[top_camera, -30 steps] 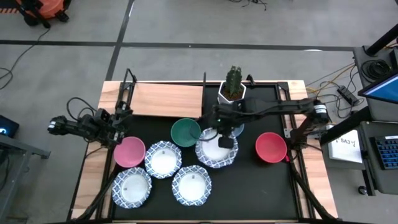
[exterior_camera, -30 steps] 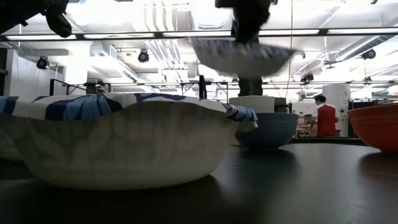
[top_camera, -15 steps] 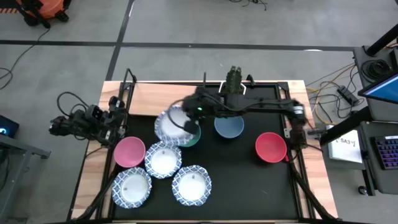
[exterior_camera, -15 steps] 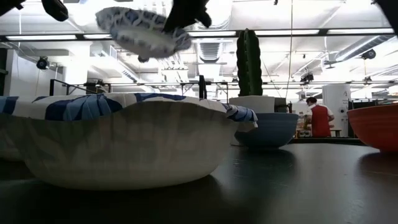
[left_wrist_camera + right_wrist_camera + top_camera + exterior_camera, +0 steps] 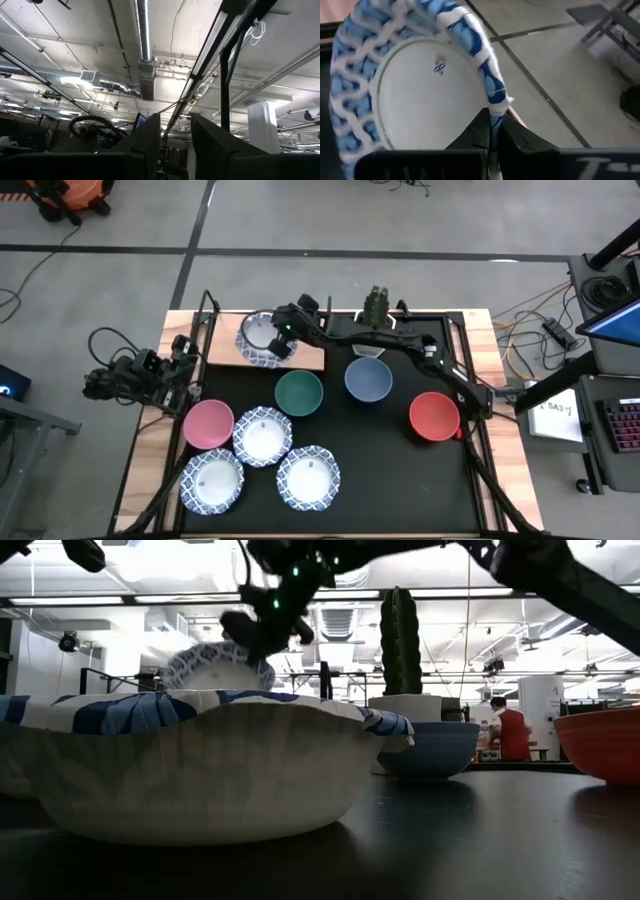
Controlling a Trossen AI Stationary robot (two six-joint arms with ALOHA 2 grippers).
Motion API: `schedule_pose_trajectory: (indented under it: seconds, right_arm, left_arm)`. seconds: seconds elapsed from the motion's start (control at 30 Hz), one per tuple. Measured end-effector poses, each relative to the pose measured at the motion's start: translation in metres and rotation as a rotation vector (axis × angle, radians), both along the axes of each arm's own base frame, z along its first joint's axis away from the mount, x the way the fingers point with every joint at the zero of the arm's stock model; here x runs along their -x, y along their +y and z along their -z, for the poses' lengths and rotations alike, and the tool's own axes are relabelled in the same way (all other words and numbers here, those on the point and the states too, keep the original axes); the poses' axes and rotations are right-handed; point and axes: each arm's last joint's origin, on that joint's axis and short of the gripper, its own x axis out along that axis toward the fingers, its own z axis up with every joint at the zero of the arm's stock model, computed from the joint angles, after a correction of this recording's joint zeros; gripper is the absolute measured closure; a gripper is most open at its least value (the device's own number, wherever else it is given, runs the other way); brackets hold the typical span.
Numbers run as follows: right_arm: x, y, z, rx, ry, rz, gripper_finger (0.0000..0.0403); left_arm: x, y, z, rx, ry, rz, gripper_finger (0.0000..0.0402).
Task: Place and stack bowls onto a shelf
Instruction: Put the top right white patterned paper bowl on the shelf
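Note:
My right gripper reaches across to the table's far left and is shut on a white bowl with a blue-patterned scalloped rim. It holds the bowl over the light-brown wooden shelf. The bowl is tilted in the low view; I cannot tell whether it touches the board. My left gripper waits at the table's left edge, open and empty, pointing up at the ceiling. On the black tabletop stand the green, blue, red and pink bowls and three white patterned bowls. My right gripper pinches the bowl's scalloped rim, one finger inside the bowl and one outside. The hold is on the rim's side toward the table's right. The bowl is tilted, its inside turned toward the wrist camera.
A white pot with a cactus stands at the far edge, right beside my stretched right arm. The shelf's black frame posts rise at its corners. In the low view, a person in red stands in the room beyond the table.
My right gripper has carried the patterned bowl from above the middle of the table toward the far left, over the green bowl and on to the shelf, and has come down. The bowl has tipped from level to tilted. My left arm has drawn back slightly toward the left edge.

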Motion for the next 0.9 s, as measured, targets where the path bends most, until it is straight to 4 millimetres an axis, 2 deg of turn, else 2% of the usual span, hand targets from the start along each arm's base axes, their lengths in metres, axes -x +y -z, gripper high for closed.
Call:
schedule_pose_trajectory:
  seconds: [0.23,0.4,0.9]
  right_arm:
    - [-0.007,-0.020,0.023,0.005,-0.002,0.027,0.0394]
    - [-0.010,-0.024,0.027,0.021,-0.016,0.028,0.0388]
    - [-0.008,-0.040,0.032,0.009,-0.035,0.069,0.0280]
  left_arm:
    - [0.000,0.000,0.000,-0.002,0.004,-0.001,0.0310]
    - [0.000,0.000,0.000,-0.002,0.005,-0.001,0.0310]
    - [0.000,0.000,0.001,-0.002,0.007,-0.002,0.0310]
